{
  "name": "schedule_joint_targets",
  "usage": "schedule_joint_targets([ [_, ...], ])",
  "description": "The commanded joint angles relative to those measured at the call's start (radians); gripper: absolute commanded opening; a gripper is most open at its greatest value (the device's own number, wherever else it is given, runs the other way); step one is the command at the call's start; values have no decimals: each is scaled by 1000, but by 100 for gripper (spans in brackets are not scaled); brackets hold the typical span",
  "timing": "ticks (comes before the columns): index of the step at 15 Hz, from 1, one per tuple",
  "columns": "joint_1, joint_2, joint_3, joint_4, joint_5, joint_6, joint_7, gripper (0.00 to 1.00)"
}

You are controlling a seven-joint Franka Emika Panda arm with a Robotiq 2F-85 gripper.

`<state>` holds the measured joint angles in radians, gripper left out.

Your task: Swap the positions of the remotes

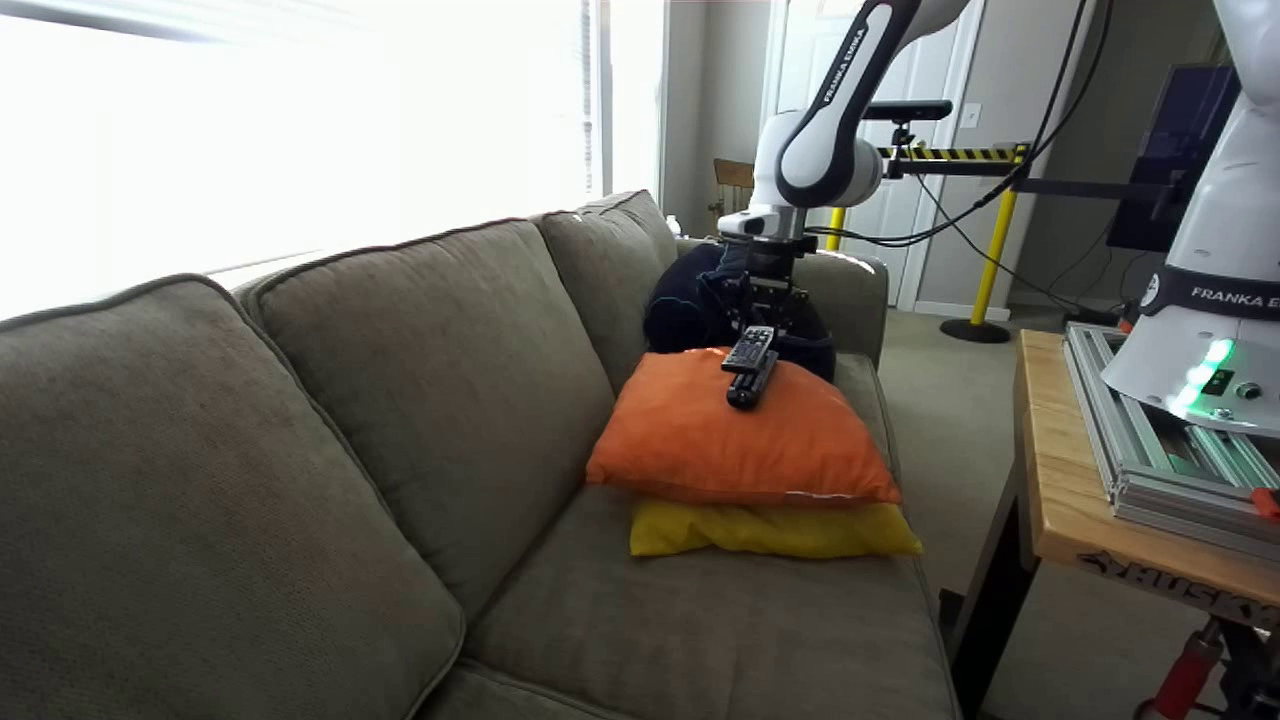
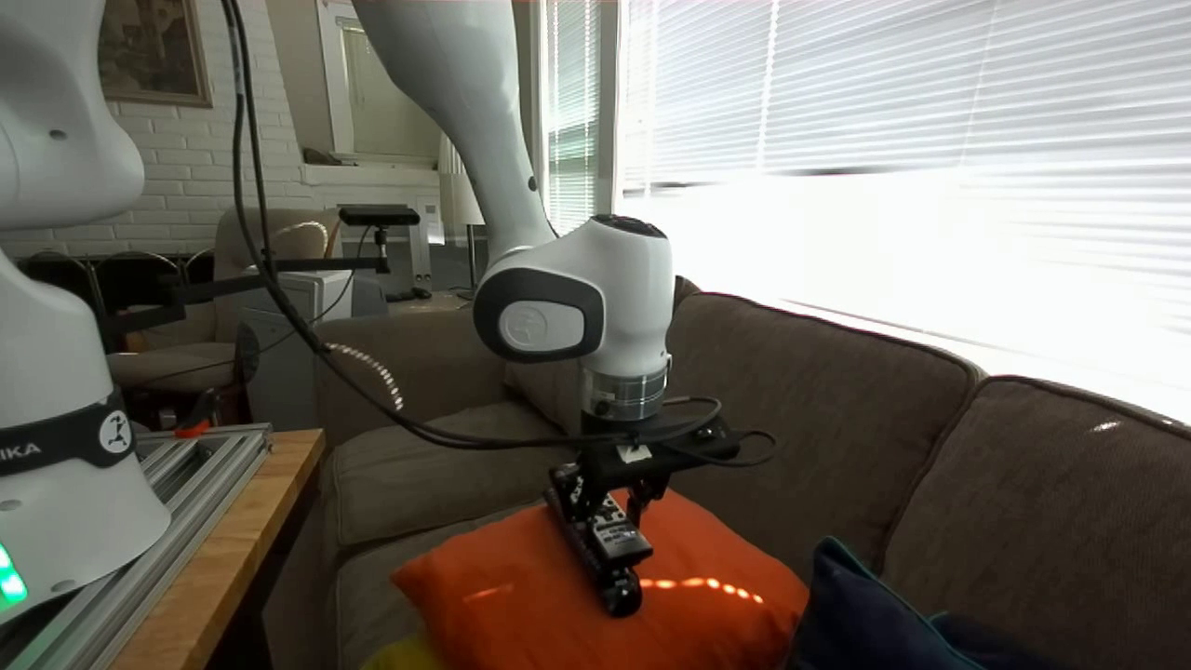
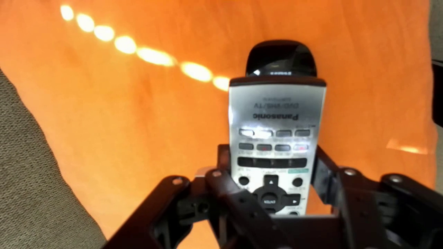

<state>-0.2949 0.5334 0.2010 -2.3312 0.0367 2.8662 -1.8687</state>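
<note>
The grey remote (image 3: 277,103) with dark and pale buttons lies between my gripper's fingers in the wrist view. Both fingers press its long edges, so my gripper (image 3: 272,166) is shut on it. The black remote (image 3: 282,57) lies beneath it, with its rounded end showing past the grey one. In both exterior views the grey remote (image 1: 748,349) (image 2: 622,540) is over the black remote (image 1: 752,385) (image 2: 620,594), which rests on the orange cushion (image 1: 690,430). My gripper (image 1: 765,318) (image 2: 609,502) points down. I cannot tell whether the two remotes touch.
The orange cushion lies on a yellow cushion (image 1: 780,530) on the grey-brown sofa (image 1: 760,630). A dark blue-black bundle (image 1: 690,300) lies behind it; dark blue cloth (image 2: 865,614) also shows at the other view's edge. A backrest (image 1: 430,380) runs alongside. The robot's wooden table (image 1: 1060,470) stands opposite.
</note>
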Motion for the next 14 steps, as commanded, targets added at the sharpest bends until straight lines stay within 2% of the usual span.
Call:
schedule_joint_targets([
  [1,-7,21,2,27,-33,11,-16,31],
  [14,11,-8,-14,9,-32,-17,3,31],
])
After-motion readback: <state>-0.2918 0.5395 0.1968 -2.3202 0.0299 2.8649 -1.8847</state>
